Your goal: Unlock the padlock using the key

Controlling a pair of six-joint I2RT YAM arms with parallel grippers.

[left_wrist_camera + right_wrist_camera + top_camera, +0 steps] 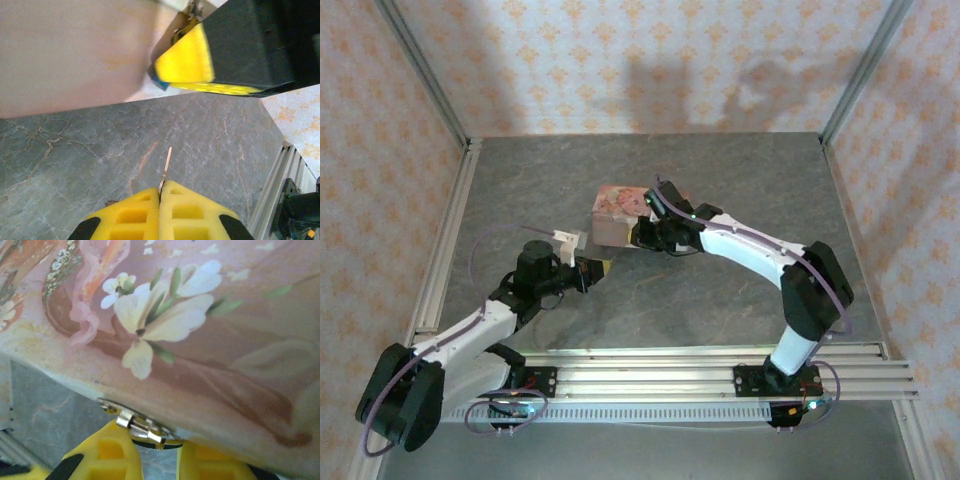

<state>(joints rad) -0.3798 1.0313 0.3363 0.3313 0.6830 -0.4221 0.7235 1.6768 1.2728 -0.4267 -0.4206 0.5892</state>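
The grey desk (pixel 720 180) is taken up at its centre by a pink illustrated tin (pixel 615 205), against whose near side the right claw (pixel 642 235) is pressed. From the top view the left claw (pixel 592 270) is found at about 8 o'clock from the tin, a short way off it. The left claw is clamped fully together, and the key (pixel 166 165) is gripped between its yellow pads with the thin blade projecting forward. The right claw is drawn narrow. A small blue-teal corner seen at the edge of its pad in the left wrist view appears to be the padlock (pixel 160 81), pinched there just below the tin's clasp, though blur leaves this uncertain. In that view the padlock lies at 12 o'clock from the key tip, apart from it, and the blade's long axis is aimed between 12 and 1 o'clock. A straight advance with a slight leftward correction is judged to be needed, and the keyhole's facing cannot be made out
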